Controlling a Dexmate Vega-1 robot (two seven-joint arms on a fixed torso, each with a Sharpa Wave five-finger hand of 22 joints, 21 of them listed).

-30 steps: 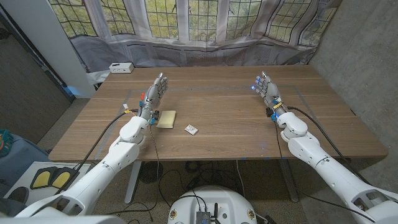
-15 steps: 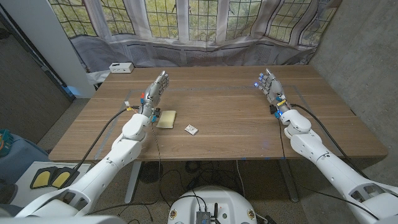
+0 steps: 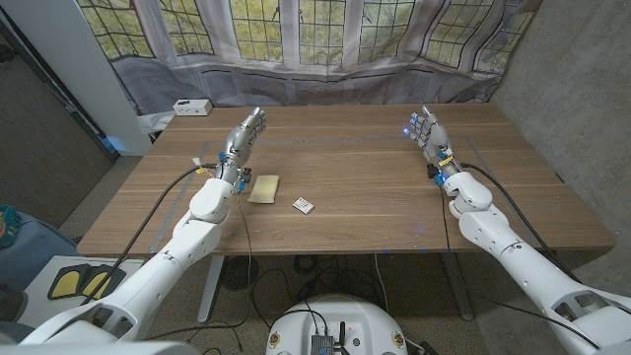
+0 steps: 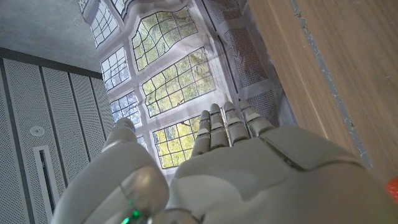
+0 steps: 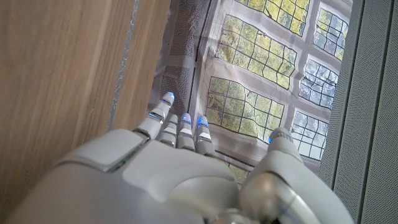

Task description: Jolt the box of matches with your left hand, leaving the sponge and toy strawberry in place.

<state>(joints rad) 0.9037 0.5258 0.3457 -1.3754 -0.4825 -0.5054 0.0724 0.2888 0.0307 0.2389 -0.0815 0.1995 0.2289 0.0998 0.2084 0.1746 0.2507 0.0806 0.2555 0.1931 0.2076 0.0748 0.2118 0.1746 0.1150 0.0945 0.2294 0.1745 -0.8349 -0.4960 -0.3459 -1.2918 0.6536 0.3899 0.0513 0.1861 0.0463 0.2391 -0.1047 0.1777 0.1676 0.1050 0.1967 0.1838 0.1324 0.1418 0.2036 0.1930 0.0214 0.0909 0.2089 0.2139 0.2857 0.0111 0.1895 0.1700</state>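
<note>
The box of matches (image 3: 304, 205) is small and white, and it lies on the wooden table (image 3: 375, 197) near the front middle. To its left is the yellow sponge (image 3: 264, 188). My left hand (image 3: 242, 144) is raised just behind and left of the sponge, fingers straight and apart, holding nothing. In the left wrist view the left hand (image 4: 236, 162) points at the windows, and a red speck (image 4: 393, 186), perhaps the toy strawberry, shows at the picture's edge. My right hand (image 3: 430, 136) is raised over the table's right side, fingers spread and empty; it also shows as right hand (image 5: 161, 168).
A white box (image 3: 191, 106) sits at the table's far left corner. Cables run along both forearms. Curtained windows stand behind the table's far edge.
My left hand has tilted and shifted slightly left and away from the sponge. The right hand has drifted a little to the right. Sponge and matchbox have not moved.
</note>
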